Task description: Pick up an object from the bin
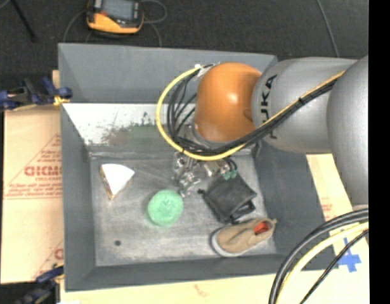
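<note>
The gripper (187,177) was down low in the bin (77,189), between the green ball (164,208) and the black thing (229,198), with nothing picked up yet, and I could not tell if it was spread or squeezed.

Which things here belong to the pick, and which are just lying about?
Job: gripper, grey bin, green round lump and black block nearest the gripper, white wedge at left, tan shoe-like piece at lower right.
Lying about: orange-and-black device on the floor beyond the bin.
</note>
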